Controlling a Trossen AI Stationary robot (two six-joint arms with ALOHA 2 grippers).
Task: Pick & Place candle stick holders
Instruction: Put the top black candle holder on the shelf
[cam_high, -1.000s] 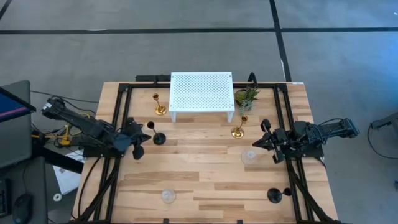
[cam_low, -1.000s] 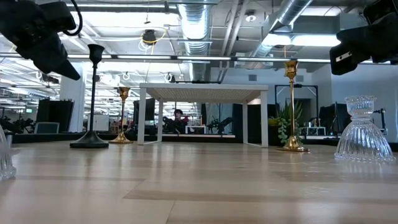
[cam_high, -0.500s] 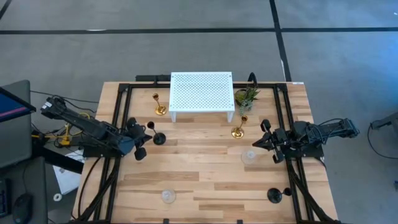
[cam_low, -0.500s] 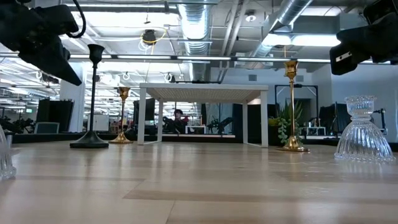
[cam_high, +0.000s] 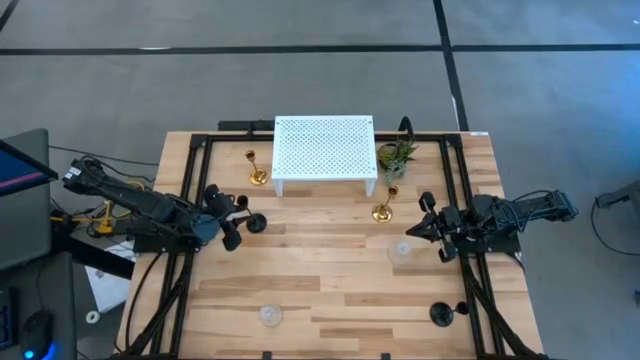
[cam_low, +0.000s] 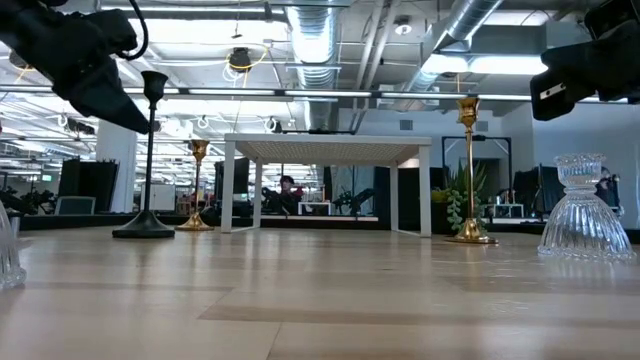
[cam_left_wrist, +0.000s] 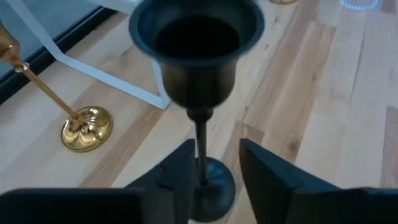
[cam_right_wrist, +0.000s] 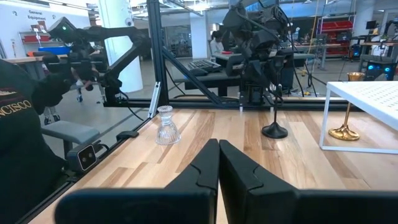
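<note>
A black candle stick holder (cam_high: 257, 222) stands upright on its round base near the table's left side. My left gripper (cam_high: 235, 216) is open at it. In the left wrist view its two fingers (cam_left_wrist: 181, 177) stand on either side of the thin stem (cam_left_wrist: 201, 146), below the cup (cam_left_wrist: 196, 43). My right gripper (cam_high: 422, 226) hovers shut at the table's right, beside a clear glass holder (cam_high: 400, 250). Two gold holders (cam_high: 257, 170) (cam_high: 382, 210), another clear one (cam_high: 270, 316) and another black one (cam_high: 440, 314) stand on their bases about the table.
A white perforated stand (cam_high: 325, 155) occupies the far middle of the table, with a small green plant (cam_high: 396, 158) at its right. Black frame rails (cam_high: 185, 200) run along both table sides. The bare wood (cam_high: 320, 270) lies between the two arms.
My left gripper has moved toward the table's right edge, up to the black holder, and has opened so that its fingers now straddle the stem. The holder has stayed upright in place.
</note>
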